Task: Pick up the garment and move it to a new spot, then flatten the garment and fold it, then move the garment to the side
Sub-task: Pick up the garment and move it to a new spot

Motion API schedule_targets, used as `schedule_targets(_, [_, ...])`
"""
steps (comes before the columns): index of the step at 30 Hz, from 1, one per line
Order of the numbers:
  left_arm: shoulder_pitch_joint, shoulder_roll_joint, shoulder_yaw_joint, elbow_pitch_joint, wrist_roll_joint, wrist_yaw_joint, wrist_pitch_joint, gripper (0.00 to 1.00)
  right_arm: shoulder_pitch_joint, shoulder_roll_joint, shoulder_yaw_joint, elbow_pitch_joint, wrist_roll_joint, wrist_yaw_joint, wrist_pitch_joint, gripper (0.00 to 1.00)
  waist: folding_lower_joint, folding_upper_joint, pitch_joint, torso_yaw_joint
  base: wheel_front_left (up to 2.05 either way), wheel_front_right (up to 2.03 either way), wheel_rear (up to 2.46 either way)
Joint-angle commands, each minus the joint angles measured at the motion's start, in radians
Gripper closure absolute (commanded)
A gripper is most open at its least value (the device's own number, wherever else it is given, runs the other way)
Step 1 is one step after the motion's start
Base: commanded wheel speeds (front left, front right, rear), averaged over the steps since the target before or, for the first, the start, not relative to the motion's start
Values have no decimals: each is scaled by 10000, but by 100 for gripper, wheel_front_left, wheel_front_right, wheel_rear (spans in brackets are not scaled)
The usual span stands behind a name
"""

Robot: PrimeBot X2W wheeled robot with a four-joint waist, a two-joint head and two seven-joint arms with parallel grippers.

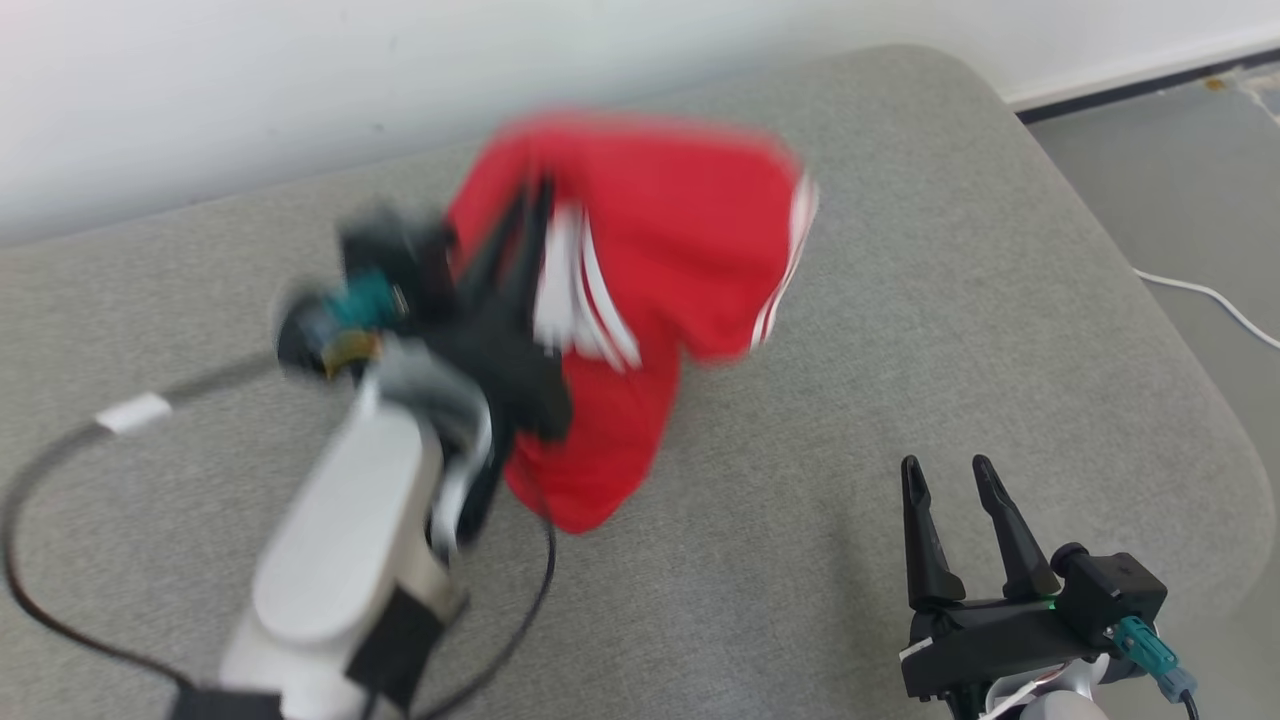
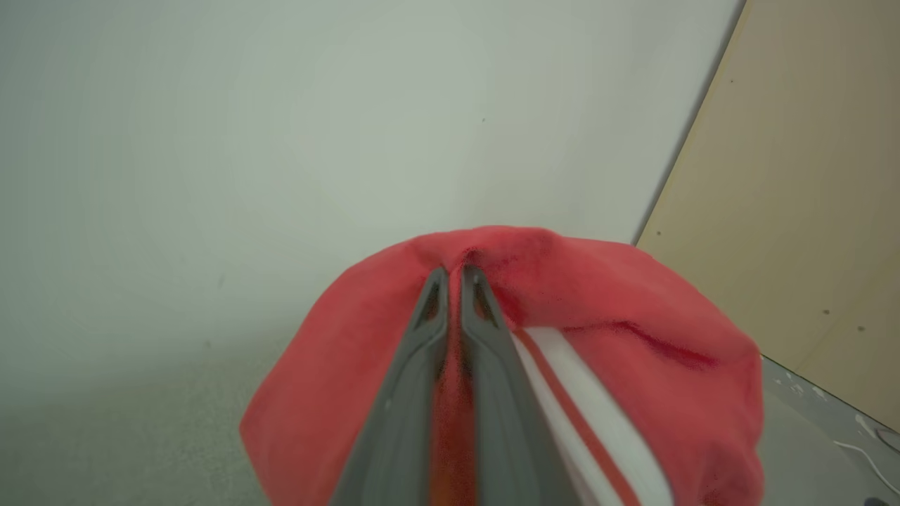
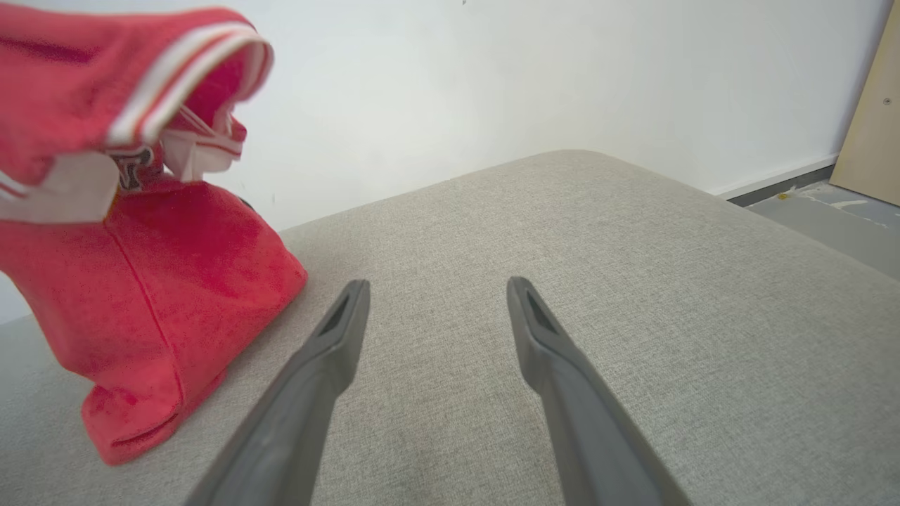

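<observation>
While my left gripper [image 2: 455,273] clamps the garment [image 1: 680,250] mid-frame, my right gripper [image 1: 947,465] gapes empty; placing, flattening and folding remain.

You're in a bare, lab-like test room: grey fabric tabletop [image 1: 900,300], blank white wall [image 1: 200,80], scuffed painted floor [image 1: 1150,180], loose cable [image 1: 1200,291], plywood panel [image 2: 808,211].
</observation>
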Motion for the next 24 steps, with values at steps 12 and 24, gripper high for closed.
schedule_targets(12, [1058, -269, -914, 2930, -71, -354, -1125, 0, -37, 22, -50, 3, -126, -21, -8, 0, 0, 0, -11, 106, 0, 0, 0])
schedule_targets(24, [1292, 530, -620, 1060, 132, 123, -2410, 0, 723, 21, -330, -107, -455, -21, -9, 0, 0, 0, -1348, 1518, 0, 0, 0])
